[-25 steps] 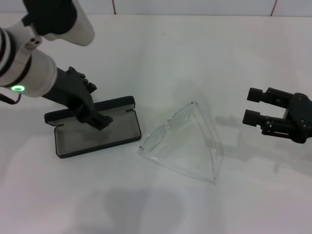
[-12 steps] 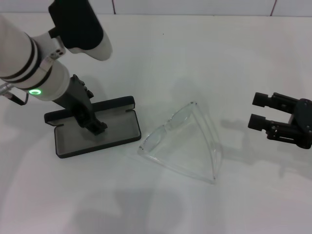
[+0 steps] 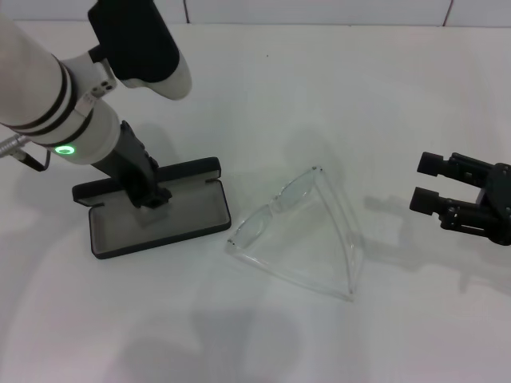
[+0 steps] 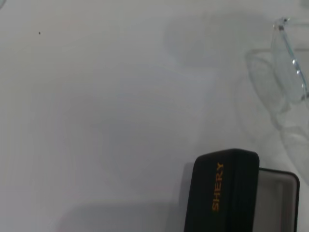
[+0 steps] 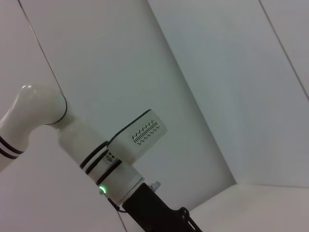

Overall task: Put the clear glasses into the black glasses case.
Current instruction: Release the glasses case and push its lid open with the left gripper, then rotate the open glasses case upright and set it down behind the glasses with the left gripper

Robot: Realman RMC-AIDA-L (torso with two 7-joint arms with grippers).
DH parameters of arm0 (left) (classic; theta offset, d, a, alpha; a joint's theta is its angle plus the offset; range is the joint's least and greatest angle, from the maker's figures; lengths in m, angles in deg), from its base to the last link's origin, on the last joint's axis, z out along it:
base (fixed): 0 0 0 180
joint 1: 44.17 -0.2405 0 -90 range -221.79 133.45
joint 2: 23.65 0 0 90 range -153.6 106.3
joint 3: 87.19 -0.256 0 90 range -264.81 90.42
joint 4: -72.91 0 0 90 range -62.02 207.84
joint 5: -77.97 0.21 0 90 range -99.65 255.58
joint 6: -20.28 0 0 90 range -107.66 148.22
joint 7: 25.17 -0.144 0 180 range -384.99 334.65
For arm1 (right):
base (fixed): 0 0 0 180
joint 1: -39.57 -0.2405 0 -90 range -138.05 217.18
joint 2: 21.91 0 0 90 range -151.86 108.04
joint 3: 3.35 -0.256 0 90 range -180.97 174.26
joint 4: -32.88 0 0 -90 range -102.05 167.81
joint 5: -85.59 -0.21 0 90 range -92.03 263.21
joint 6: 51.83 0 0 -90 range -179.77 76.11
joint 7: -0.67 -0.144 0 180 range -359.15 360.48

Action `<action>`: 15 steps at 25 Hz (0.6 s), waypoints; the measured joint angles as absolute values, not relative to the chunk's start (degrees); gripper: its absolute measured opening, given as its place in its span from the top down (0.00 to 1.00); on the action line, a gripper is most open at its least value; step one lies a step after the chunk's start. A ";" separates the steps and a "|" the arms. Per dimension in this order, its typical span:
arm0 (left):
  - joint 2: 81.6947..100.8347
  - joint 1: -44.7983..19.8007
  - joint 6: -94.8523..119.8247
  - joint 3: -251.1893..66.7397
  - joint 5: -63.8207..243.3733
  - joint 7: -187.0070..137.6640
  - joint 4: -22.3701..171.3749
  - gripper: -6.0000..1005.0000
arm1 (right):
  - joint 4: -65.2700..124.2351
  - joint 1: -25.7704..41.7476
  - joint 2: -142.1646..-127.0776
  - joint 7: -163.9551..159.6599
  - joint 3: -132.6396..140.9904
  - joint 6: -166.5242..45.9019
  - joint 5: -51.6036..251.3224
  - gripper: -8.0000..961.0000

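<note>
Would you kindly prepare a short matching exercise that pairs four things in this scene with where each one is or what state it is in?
Things:
1. clear glasses
2. black glasses case
3. left pincer
4. right pincer

States:
A. lying open, grey lining showing
B. open, off to the right of the table, holding nothing
C. arms unfolded, on the table beside the case
D. lowered over the open case

Pairs: 1-C, 2-A, 3-D, 4-B

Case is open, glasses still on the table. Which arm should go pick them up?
Right, probably. The right pincer hangs open and free just beside the glasses. The left pincer is down over the case, with the case between it and the glasses.
</note>
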State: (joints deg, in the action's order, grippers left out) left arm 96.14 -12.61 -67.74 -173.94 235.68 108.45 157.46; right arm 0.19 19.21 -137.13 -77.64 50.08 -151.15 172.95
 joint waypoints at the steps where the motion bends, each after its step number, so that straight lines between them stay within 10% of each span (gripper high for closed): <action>1: 96.14 -12.61 -67.72 -174.22 235.77 108.60 157.46 0.41 | 0.19 19.23 -137.14 -77.64 50.09 -151.15 172.93 0.17; 15: 96.22 -12.69 -65.67 -178.15 240.25 110.29 159.58 0.76 | 0.18 20.30 -137.06 -77.25 48.95 -152.18 172.27 0.17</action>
State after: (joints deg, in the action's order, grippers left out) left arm 96.22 -12.69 -65.67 -178.15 240.25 110.29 159.58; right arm 0.18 20.30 -137.06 -77.25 48.95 -152.18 172.27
